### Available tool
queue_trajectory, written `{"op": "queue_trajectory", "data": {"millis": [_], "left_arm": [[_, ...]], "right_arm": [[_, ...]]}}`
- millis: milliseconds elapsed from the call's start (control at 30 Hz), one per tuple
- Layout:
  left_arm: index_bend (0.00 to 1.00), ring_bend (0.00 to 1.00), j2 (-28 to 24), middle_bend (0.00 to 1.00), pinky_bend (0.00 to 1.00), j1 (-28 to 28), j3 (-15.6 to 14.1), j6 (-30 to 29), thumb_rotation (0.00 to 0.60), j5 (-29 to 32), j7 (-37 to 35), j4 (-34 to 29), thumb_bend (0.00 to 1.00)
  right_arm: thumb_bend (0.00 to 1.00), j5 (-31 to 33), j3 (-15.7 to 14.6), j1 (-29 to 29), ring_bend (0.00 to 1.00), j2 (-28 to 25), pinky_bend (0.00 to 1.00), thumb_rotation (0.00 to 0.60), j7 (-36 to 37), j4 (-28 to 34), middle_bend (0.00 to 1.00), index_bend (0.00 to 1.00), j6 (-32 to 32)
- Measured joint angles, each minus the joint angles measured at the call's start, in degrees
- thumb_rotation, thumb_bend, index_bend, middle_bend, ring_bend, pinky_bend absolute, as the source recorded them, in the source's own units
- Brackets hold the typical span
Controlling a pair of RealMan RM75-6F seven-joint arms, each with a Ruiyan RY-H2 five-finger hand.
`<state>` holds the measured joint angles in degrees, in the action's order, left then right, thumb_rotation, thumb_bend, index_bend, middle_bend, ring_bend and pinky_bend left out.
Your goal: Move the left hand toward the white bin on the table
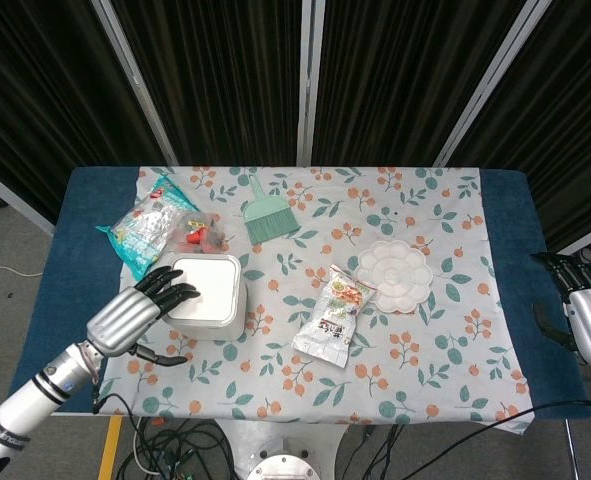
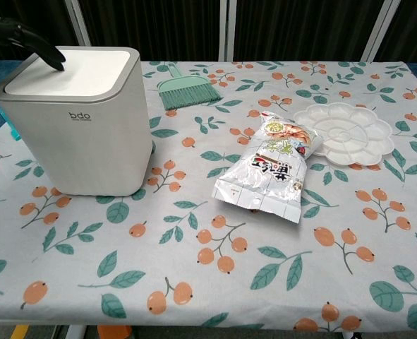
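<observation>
bin (image 2: 74, 123) — white, boxy, flat lid, "bdo" on front

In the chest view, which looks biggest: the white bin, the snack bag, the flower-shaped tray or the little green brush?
1. white bin
2. snack bag and flower-shaped tray, too alike to rank
3. green brush, though farthest back

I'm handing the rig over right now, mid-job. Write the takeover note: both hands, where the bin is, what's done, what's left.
Left hand: empty, fingers spread, its fingertips over the left edge of the white bin; contact cannot be confirmed.
Right hand: empty, parked off the table's right edge.
The bin stands upright, lid on, on the left part of the floral cloth, with a snack bag to its right.
Done: the reach to the bin is essentially complete.
Left: settle the left hand at the bin if closer contact is wanted.
</observation>
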<state>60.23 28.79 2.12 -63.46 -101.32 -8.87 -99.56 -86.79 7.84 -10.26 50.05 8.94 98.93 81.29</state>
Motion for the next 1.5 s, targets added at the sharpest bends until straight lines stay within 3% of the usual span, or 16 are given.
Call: {"op": "queue_trajectory", "data": {"millis": [167, 300, 700, 967, 1100, 1200, 1333, 1500], "left_arm": [[0.21, 0.01, 0.72, 0.22, 0.04, 1.69, -1.12, 3.36, 0.106, 1.69, 0.11, -0.33, 0.0], [0.22, 0.01, 1.49, 0.17, 0.04, 2.15, -1.77, 3.78, 0.102, 1.89, -0.14, 0.22, 0.0], [0.14, 0.01, 1.16, 0.12, 0.04, -3.73, 3.01, -16.29, 0.122, 3.91, -0.38, 1.8, 0.0], [0.14, 0.01, -1.57, 0.12, 0.04, -8.71, 4.99, -20.0, 0.121, 13.15, 3.05, 2.24, 0.0], [0.14, 0.01, -2.53, 0.12, 0.04, -12.01, 4.03, -18.99, 0.125, 19.79, 7.08, 2.23, 0.0], [0.14, 0.01, -2.2, 0.12, 0.04, -14.57, 2.49, -18.6, 0.179, 21.96, 8.71, 2.68, 0.0], [0.14, 0.01, -0.42, 0.12, 0.04, -18.03, 0.16, -19.72, 0.237, 22.59, 9.29, 3.63, 0.0], [0.14, 0.01, 2.24, 0.12, 0.04, -22.21, -2.06, -23.6, 0.245, 21.54, 9.85, 4.64, 0.0]], "right_arm": [[0.4, 0.07, -0.26, -0.09, 0.13, 0.64, 0.2, 0.6, 0.59, -0.77, 0.16, 0.15, -0.16], [0.4, -0.02, -0.5, 0.04, 0.13, 0.99, 0.2, 0.6, 0.87, -0.99, 0.16, 0.15, 0.07], [0.4, -0.77, -0.8, 0.97, 0.13, 1.49, 0.2, 0.6, 1.42, -1.68, 0.16, 0.15, 2.3], [0.4, -0.69, -1.34, 1.39, 0.13, 1.84, 0.2, 0.6, 1.76, -2.28, 0.16, 0.15, 2.34], [0.41, -1.07, -2.25, 1.49, 0.1, 2.36, 0.18, 0.6, 2.4, -3.04, 0.15, 0.15, 1.52], [0.42, -1.93, -3.21, 1.62, 0.04, 2.65, 0.12, 0.6, 4.09, -3.8, 0.13, 0.14, 0.97], [0.42, -2.73, -4.23, 2.54, 0.04, 3.88, 0.11, 0.6, 5.48, -5.02, 0.13, 0.14, 1.76], [0.42, -2.51, -4.63, 3.83, 0.04, 5.61, 0.11, 0.6, 4.64, -5.81, 0.13, 0.14, 3.36]]}}
